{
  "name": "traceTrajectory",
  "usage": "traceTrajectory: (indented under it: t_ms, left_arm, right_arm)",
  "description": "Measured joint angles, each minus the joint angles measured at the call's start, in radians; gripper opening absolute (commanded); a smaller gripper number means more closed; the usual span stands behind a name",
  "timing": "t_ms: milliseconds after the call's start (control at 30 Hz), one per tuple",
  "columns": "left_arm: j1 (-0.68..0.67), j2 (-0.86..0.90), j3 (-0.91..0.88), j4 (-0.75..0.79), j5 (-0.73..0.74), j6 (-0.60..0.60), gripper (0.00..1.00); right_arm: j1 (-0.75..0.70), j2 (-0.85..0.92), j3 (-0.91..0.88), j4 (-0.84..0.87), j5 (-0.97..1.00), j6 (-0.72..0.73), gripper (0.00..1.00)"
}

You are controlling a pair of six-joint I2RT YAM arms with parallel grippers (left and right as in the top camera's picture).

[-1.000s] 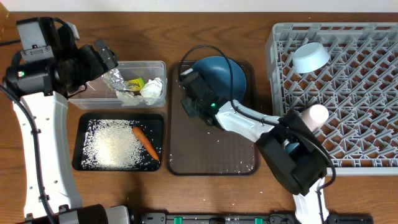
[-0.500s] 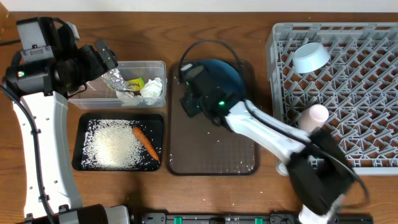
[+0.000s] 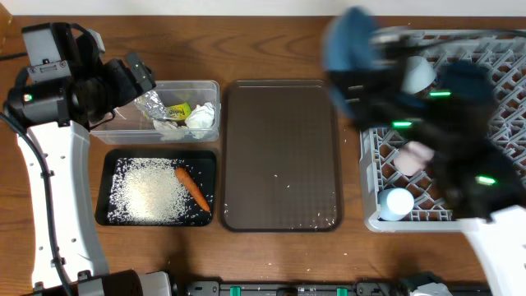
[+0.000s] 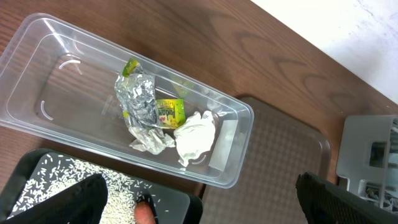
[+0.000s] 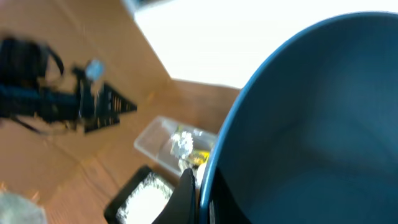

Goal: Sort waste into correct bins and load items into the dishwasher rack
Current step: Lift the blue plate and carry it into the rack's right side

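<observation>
Overhead view, and we see the right arm as one big blur by the far-left corner of the grey dishwasher rack (image 3: 505, 57). The dark-blue plate (image 3: 352, 37) is smeared above that corner, off to the side of the brown serving tray (image 3: 279, 107). On the right wrist camera we get it close: the right gripper (image 5: 198, 196) is pinched tight on the plate's rim, and the plate fills the right side of the shot. In the rack we make out the pale-blue bowl (image 3: 417, 74), the pale-pink cup (image 3: 413, 156) and the light-blue cup (image 3: 397, 203), the first two softened by the blur. Over on the left, the left gripper (image 4: 205, 202) hangs above the clear tub (image 4: 37, 74), its fingers spread wide apart. In the tub lie the crumpled foil (image 4: 138, 99), the yellow-green wrapper (image 4: 169, 113) and the white tissues (image 4: 196, 138). Just beside it, the black tray (image 3: 102, 189) carries the rice (image 3: 148, 196) and the orange carrot (image 3: 193, 189), and we spot a few grains on the brown tray
</observation>
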Motion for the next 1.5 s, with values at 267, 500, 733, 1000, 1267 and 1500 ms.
traceTrajectory:
  t_ms: [267, 500, 733, 1000, 1267, 1500]
  left_arm:
    - [0.000, 0.000, 0.000, 0.000, 0.000, 0.000, 0.99]
    - [0.000, 0.000, 0.000, 0.000, 0.000, 0.000, 0.99]
    - [0.000, 0.000, 0.000, 0.000, 0.000, 0.000, 0.99]
    - [0.000, 0.000, 0.000, 0.000, 0.000, 0.000, 0.99]
    - [0.000, 0.000, 0.000, 0.000, 0.000, 0.000, 0.99]
    - [0.000, 0.000, 0.000, 0.000, 0.000, 0.000, 0.99]
  right_arm:
    - [-0.563, 0.061, 0.000, -0.004, -0.574, 0.037, 0.01]
    - [-0.840, 0.237, 0.000, -0.035, -0.848, -0.028, 0.01]
    - [-0.874, 0.395, 0.000, -0.017, -0.909, -0.135, 0.01]
    - [-0.874, 0.544, 0.000, -0.006, -0.922, -0.171, 0.01]
    - [-0.880, 0.633, 0.000, -0.002, -0.945, -0.183, 0.01]
    - [-0.915, 0.637, 0.000, -0.005, -0.947, -0.185, 0.03]
